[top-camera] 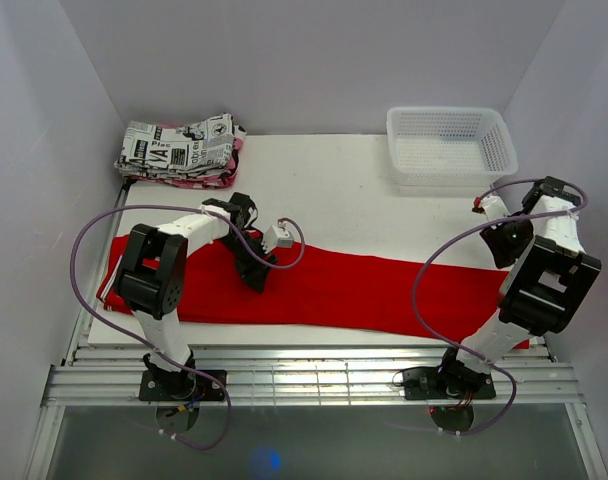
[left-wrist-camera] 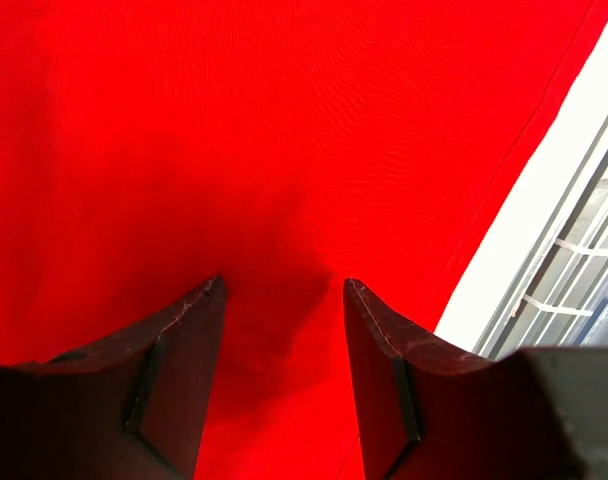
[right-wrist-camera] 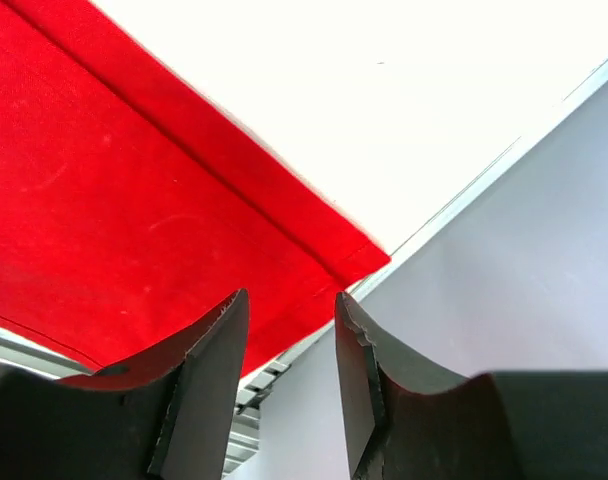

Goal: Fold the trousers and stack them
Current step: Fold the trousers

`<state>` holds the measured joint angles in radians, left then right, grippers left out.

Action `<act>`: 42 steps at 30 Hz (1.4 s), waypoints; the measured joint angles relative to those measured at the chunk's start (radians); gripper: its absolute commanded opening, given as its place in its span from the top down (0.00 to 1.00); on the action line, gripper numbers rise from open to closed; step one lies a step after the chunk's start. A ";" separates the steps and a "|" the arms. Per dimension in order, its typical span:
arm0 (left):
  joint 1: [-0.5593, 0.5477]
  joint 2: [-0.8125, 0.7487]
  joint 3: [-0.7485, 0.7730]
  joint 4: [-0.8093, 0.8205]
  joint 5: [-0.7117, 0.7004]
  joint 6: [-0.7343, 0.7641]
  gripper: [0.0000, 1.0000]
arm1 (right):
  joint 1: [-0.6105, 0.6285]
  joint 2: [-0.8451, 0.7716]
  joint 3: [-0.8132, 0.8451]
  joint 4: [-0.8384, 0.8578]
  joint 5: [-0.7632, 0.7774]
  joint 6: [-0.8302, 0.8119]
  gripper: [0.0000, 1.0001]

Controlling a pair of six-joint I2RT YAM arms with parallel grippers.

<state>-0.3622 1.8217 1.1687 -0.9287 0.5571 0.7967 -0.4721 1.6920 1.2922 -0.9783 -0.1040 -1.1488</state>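
So the red trousers are laid out flat in a long band across the lower half of the top view, running nearly from the left edge of the white table to the right edge, close to the near rail. They look folded lengthwise to me, one long strip, a bit wider on the left.

The left gripper is down on the left part of the fabric. In its wrist view red cloth fills almost the whole frame, with a sliver of table edge and metal rail at the right. Its jaws stand apart with flat cloth showing in the gap, nothing pinched (the cloth just looks darker there, could be shadow).

The right gripper is over at the right end. Its wrist view has the trousers across the left and centre, with a hemmed corner ending just short of the table edge by the pale wall. Its jaws are spread too, with nothing between them.

Also on the table: a black-and-white newsprint folded garment at upper left and a white mesh basket at upper right, both well apart from the trousers.
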 measured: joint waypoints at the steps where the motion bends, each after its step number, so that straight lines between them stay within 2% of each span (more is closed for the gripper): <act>1: 0.000 0.001 0.003 -0.003 0.000 0.000 0.39 | -0.001 0.000 0.011 -0.001 0.000 -0.011 0.54; 14: 0.000 0.022 0.031 -0.007 -0.006 -0.001 0.39 | -0.004 0.148 0.011 -0.041 0.001 -0.059 0.57; 24: 0.000 0.039 0.055 -0.018 -0.008 -0.004 0.39 | 0.010 0.170 -0.064 0.009 0.037 -0.070 0.63; 34: 0.000 0.040 0.057 -0.021 -0.008 0.000 0.38 | 0.017 0.166 -0.066 0.008 0.051 -0.075 0.54; 37: 0.000 0.040 0.057 -0.021 -0.008 0.002 0.39 | 0.007 0.166 -0.032 0.010 0.049 -0.080 0.48; 42: 0.000 0.042 0.058 -0.021 -0.008 0.004 0.39 | -0.022 0.181 0.048 0.019 0.054 -0.087 0.46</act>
<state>-0.3622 1.8633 1.2263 -0.9501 0.5495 0.8005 -0.4942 1.8732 1.3407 -0.9596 -0.0502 -1.2354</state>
